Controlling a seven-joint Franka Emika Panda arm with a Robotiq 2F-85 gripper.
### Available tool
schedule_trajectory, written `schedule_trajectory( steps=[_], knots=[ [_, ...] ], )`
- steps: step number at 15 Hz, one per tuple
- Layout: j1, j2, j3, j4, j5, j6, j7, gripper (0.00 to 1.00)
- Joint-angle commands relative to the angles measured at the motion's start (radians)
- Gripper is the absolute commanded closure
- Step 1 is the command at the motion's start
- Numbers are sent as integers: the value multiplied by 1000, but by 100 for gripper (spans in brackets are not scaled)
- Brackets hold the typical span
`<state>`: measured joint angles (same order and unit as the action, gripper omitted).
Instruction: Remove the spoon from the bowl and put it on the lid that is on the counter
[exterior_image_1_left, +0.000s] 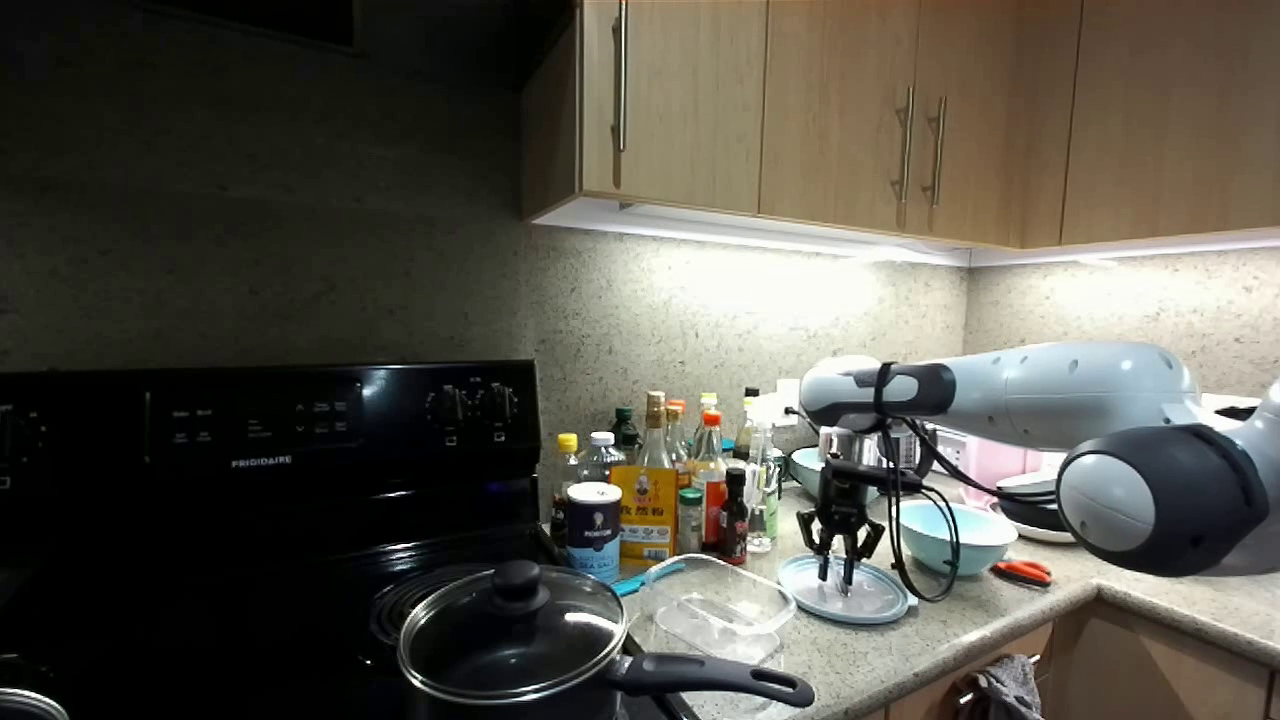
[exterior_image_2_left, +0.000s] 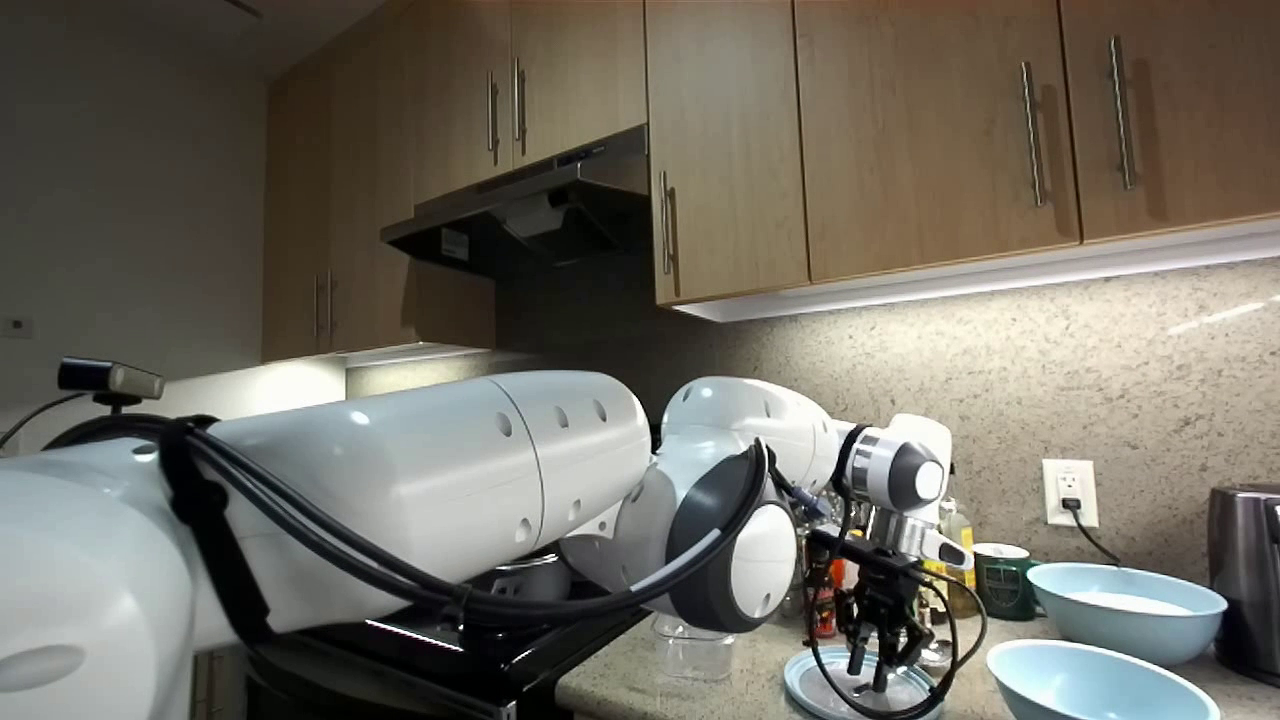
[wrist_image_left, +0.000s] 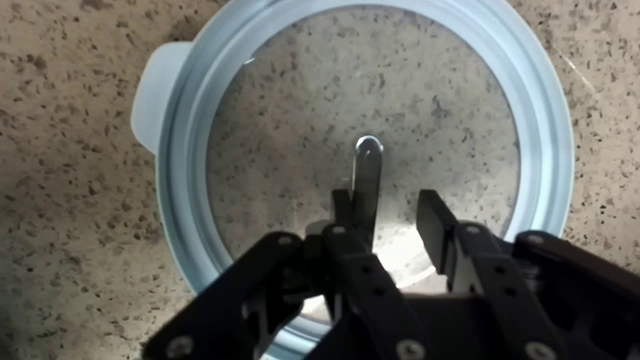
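Found the spoon (wrist_image_left: 367, 175) on the round, blue-rimmed lid (wrist_image_left: 545, 140), on the speckled desk (wrist_image_left: 70, 210), between the bottles (exterior_image_1_left: 711, 470) along the back edge and the desk's front edge. In the wrist view, made out only a straight, narrow length of spoon, with a rounded end near the lid's middle and the rest hidden behind the fingers (wrist_image_left: 431, 215). Traced the long axis almost straight up that view, leaning slightly right, with the rounded end pointing away from the fingers, crosswise to the tab (wrist_image_left: 159, 95) on the lid's rim. Could not tell flat from tilted. Saw the fingers spread, one to each side of the spoon, with a plain gap on the side away from the tab; could not tell contact from overlap on the tab's side. In an exterior view, found the near bowl (exterior_image_1_left: 975, 548), pale blue-green, near the lid and toward the desk's inside corner, with only part of the inside visible. Closer to the back edge, saw a rear bowl (exterior_image_2_left: 1120, 632) of like colour, with something white in it. Toward the stove (exterior_image_1_left: 220, 580), noted a clear container (exterior_image_1_left: 720, 595) near the lid, and on the stove a glass-lidded pot (exterior_image_1_left: 540, 650) with contents too dark to make out.
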<state>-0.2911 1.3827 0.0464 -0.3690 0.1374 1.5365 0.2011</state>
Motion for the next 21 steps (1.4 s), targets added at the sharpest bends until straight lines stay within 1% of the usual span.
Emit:
schedule_trajectory(
  steps=[1, 2, 4, 5, 7, 13, 14, 18, 20, 21],
  knots=[
    [-22, -15, 15, -16, 21, -10, -59, 91],
    [-25, -15, 15, -16, 21, -11, -61, 94],
    [-28, -15, 17, -18, 23, -14, -55, 96],
    [-28, -17, 18, -18, 23, -17, -54, 93],
    [-23, -25, 20, -23, 22, -38, -43, 93],
    [14, -51, 5, -38, -1, -221, -31, 95],
    [19, -49, 2, -33, -2, -236, -27, 95],
    [23, -46, 4, -28, 6, -268, -21, 94],
    [31, -43, -12, -22, -9, -260, -1, 95],
    [34, -42, -23, -16, -16, -244, 16, 69]
  ],
)
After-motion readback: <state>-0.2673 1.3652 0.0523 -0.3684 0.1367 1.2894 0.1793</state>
